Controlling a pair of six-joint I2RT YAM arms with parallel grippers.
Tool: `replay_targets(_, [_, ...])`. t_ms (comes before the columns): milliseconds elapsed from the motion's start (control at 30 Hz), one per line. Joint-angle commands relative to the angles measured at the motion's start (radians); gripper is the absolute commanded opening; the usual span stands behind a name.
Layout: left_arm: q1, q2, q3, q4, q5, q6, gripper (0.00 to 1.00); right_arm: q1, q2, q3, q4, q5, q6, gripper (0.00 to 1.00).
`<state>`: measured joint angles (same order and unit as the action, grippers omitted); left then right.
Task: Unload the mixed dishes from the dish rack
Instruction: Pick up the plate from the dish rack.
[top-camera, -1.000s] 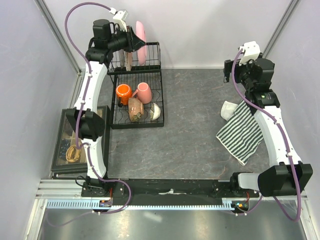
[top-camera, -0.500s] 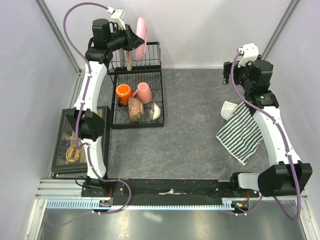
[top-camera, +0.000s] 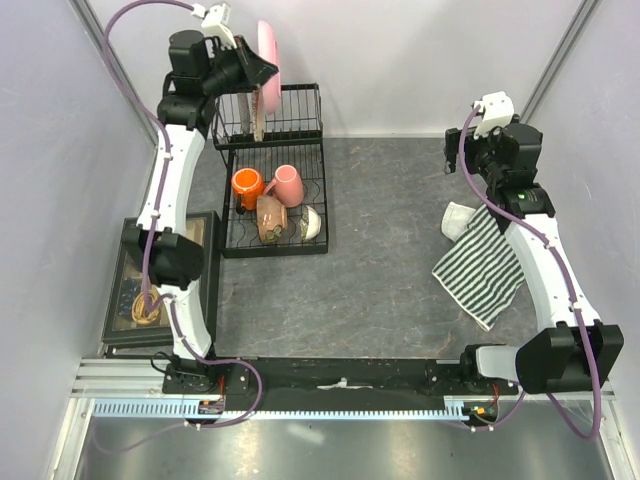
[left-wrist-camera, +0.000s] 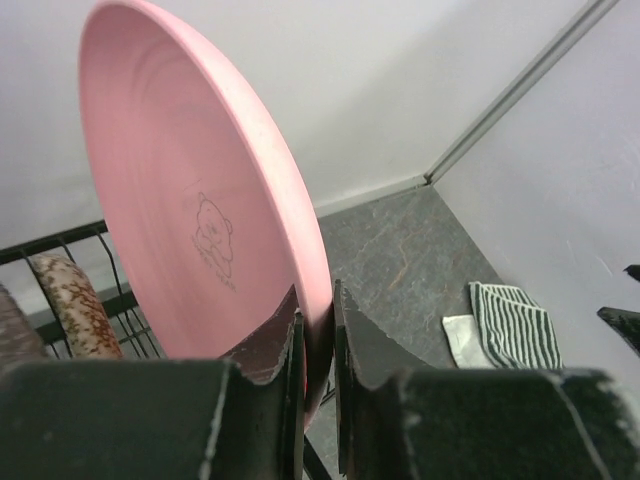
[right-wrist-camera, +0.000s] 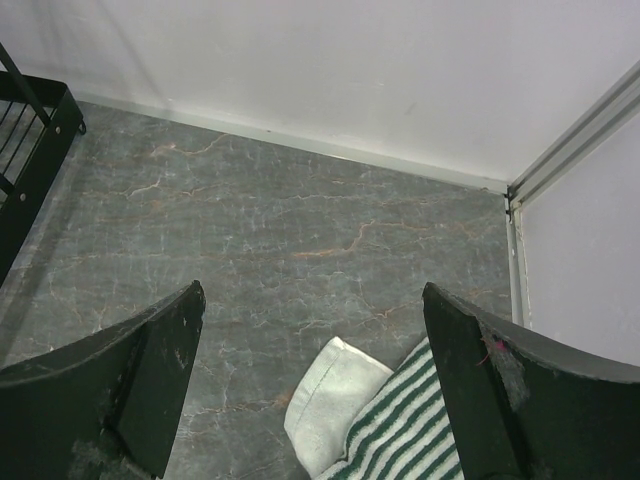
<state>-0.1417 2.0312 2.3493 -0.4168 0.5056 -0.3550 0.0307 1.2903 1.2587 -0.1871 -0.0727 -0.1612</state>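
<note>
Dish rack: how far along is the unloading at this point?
Done: no dish sits outside the dish rack yet. In hand: the left gripper has its fingers pinched on the rim of the pink dish, held above the rack's back. Left: the orange mug, pink mug, tan-brown bowl and small white bowl on the rack base. The right gripper is open and empty.

Plain pale walls (top-camera: 420, 60) close in the back and both sides, evenly lit with only soft shadows. The bench (top-camera: 390, 270) is dark grey, marbled with thin rust-coloured veins. Bare aluminium posts (right-wrist-camera: 575, 135) stand in the back corners, and a slotted aluminium rail (top-camera: 330, 408) runs along the near edge.
</note>
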Motion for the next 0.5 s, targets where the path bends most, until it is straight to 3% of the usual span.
replay_targets(0, [0.007, -0.127, -0.002, 0.079, -0.007, -0.027, 0.01, 0.002, -0.028, 0.004, 0.043, -0.007, 0.008, 0.98])
replay_targets(233, [-0.015, -0.215, -0.061, 0.098, 0.129, 0.059, 0.02, 0.002, -0.020, 0.051, -0.006, 0.030, 0.018, 0.98])
replay_targets(333, [-0.061, -0.275, -0.116, 0.082, 0.146, 0.161, 0.01, 0.003, 0.018, 0.119, -0.077, 0.048, 0.046, 0.98])
replay_targets(433, [-0.159, -0.351, -0.195, 0.047, 0.079, 0.347, 0.02, 0.003, 0.050, 0.197, -0.150, 0.059, 0.084, 0.98])
replay_targets(467, [-0.191, -0.374, -0.246, 0.021, 0.047, 0.473, 0.02, 0.002, 0.056, 0.234, -0.184, 0.060, 0.094, 0.98])
